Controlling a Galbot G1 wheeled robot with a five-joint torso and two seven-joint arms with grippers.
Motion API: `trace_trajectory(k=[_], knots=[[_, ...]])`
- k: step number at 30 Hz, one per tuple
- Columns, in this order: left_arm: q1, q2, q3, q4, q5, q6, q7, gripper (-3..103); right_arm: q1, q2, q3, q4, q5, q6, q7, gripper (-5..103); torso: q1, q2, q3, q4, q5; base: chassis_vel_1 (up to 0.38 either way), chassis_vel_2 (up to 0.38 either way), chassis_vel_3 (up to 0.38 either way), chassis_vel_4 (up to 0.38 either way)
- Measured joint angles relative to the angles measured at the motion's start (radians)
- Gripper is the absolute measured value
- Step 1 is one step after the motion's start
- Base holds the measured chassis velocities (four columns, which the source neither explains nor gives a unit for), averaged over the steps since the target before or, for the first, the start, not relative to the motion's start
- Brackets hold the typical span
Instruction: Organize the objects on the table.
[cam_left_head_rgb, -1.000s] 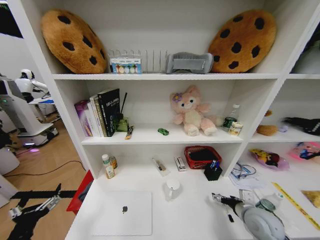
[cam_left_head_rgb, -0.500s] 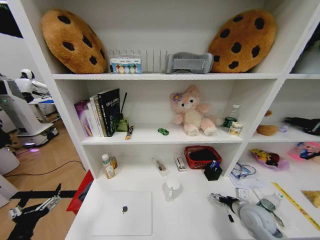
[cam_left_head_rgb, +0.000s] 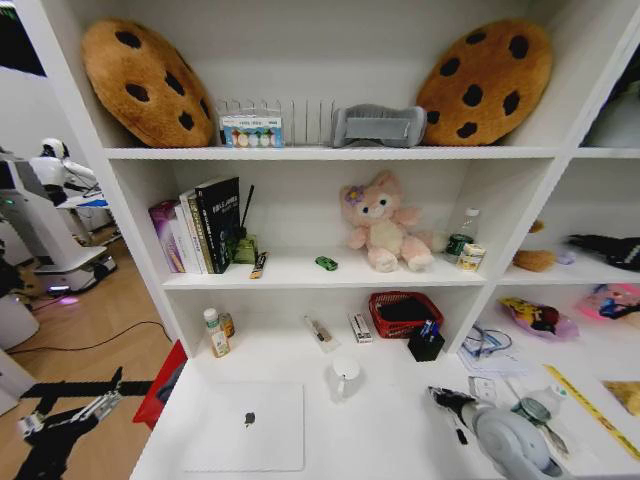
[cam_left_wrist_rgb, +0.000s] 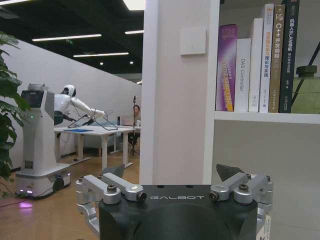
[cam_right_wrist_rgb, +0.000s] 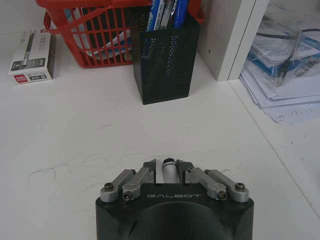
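Your right gripper (cam_right_wrist_rgb: 169, 167) was closed on a slim black marker with a silver-ringed tip (cam_right_wrist_rgb: 169, 169), which stood pinched between the two finger pads in the right wrist view. In the head view you had that gripper (cam_left_head_rgb: 440, 395) low over the smooth white desk top (cam_left_head_rgb: 390, 430), with the marker (cam_left_head_rgb: 459, 433) reaching back under the wrist. Straight ahead of the fingers, a little apart, stood the black mesh pen holder (cam_right_wrist_rgb: 165, 62) with blue pens (cam_right_wrist_rgb: 161, 12) in it. Just behind the holder and to one side sat the red plastic basket (cam_right_wrist_rgb: 97, 37), and a small white box with dark print (cam_right_wrist_rgb: 32, 55) lay beside the basket. On the other side of the gripper, a white shelf upright (cam_right_wrist_rgb: 235, 35) separated it from a pile of papers in clear sleeves (cam_right_wrist_rgb: 290, 65).

Your left gripper (cam_left_head_rgb: 65, 415) hung off the desk's left end, above the wood floor, with its fingers spread apart. The thin silver laptop with a dark logo (cam_left_head_rgb: 245, 427) lay shut on the desk between your two grippers, nearer the left one. The tiny green toy car (cam_left_head_rgb: 326, 263) sat on the shelf above and beyond the right gripper, just beside the pink plush toy (cam_left_head_rgb: 385, 225).
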Motion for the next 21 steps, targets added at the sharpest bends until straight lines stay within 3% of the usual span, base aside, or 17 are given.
trace_trajectory(k=[3,8,10,12,15,16,18,19,21], knots=[[0.0,0.0,0.0,0.0,0.0,0.0,0.0,100,0.0,0.003,0.002,-0.005,0.002,0.0,0.003,12,0.0,0.0,0.0,0.0,-0.0002,0.0,0.0,0.0,0.0],[0.0,0.0,0.0,0.0,0.0,0.0,0.0,100,0.0,0.009,0.007,0.008,-0.004,0.023,0.0,11,0.0,0.0,0.0,-0.0002,0.0004,0.0,0.0,0.0,0.0],[0.0,0.0,0.0,0.0,0.0,0.0,0.0,100,0.007,0.011,0.017,0.03,-0.097,0.118,-0.067,11,0.0,0.0,0.0,-0.0001,-0.0001,0.0,0.0,0.0,0.0],[0.0,0.0,0.0,0.0,0.0,0.0,0.0,100,0.01,0.011,0.019,0.032,-0.12,0.138,-0.081,11,0.0,0.0,0.0,-0.0001,-0.0001,0.0,0.0,0.0,0.0],[0.0,0.0,0.0,0.0,0.0,0.0,0.0,100,0.04,0.017,0.012,0.014,-0.324,0.383,-0.185,11,0.0,0.0,0.0,0.0,-0.0003,0.0,0.0,0.0,0.0],[0.0,0.0,0.0,0.0,0.0,0.0,0.0,100,0.04,0.017,0.012,0.014,-0.324,0.383,-0.185,11,0.0,0.0,0.0,0.0,-0.0003,0.0,0.0,0.0,0.0],[0.0,0.0,0.0,0.0,0.0,0.0,0.0,100,0.075,0.023,-0.005,-0.038,-0.479,0.576,-0.244,11,0.0,0.0,0.0,0.0,-0.0001,0.0,0.0,0.0,0.0],[0.0,0.0,0.0,0.0,0.0,0.0,0.0,100,0.075,0.023,-0.005,-0.038,-0.479,0.576,-0.244,11,0.0,0.0,0.0,0.0,-0.0001,0.0,0.0,0.0,0.0],[0.0,0.0,0.0,0.0,0.0,0.0,0.0,100,0.127,0.037,-0.032,-0.106,-0.6,0.76,-0.266,11,0.0,0.0,0.0,0.0,0.0002,0.0,0.0,0.0,0.0]])
